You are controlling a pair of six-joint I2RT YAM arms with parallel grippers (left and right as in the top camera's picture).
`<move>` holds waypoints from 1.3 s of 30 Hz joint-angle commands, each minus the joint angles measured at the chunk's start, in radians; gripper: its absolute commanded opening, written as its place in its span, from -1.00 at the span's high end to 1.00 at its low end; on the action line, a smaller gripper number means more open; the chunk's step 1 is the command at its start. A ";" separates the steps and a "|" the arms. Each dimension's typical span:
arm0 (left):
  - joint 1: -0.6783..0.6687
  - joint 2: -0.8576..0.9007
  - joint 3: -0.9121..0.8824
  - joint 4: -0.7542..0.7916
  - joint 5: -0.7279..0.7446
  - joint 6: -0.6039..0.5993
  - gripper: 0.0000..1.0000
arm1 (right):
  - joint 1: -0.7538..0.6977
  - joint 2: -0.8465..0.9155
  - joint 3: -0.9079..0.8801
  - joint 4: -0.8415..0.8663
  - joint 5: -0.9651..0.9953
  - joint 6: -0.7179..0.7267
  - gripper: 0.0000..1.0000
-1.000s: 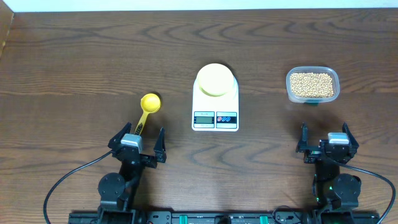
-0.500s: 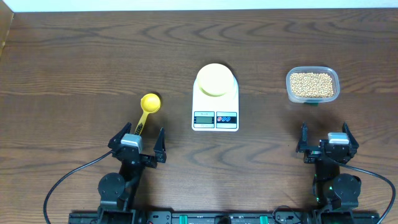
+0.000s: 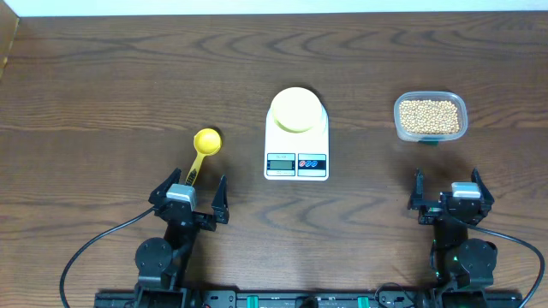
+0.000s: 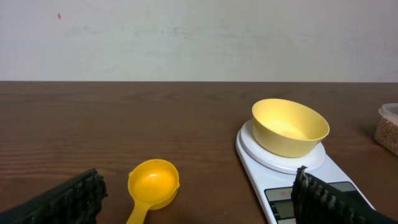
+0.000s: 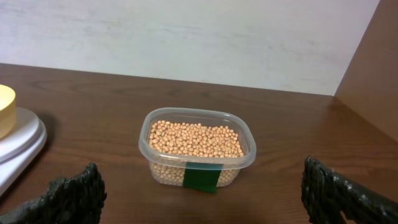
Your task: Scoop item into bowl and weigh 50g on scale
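Note:
A pale-yellow bowl (image 3: 296,109) stands empty on the white scale (image 3: 297,158) at the table's middle; both also show in the left wrist view, the bowl (image 4: 290,126) on the scale (image 4: 261,165). Tan beans (image 3: 429,115) fill a clear tub (image 3: 431,135) at the right, also seen in the right wrist view (image 5: 196,139). A yellow measuring spoon (image 3: 202,148) lies left of the scale, its handle toward my left gripper (image 3: 188,195), which is open and empty just short of it. My right gripper (image 3: 451,197) is open and empty, short of the tub.
The tub (image 5: 198,167) has a green label on its near side. The table's left edge shows at the far left of the overhead view. A pale wall stands behind the table.

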 commanded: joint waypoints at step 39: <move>0.005 0.485 0.424 -0.237 0.044 0.063 -0.96 | 0.007 -0.006 -0.001 -0.005 -0.010 -0.014 -0.98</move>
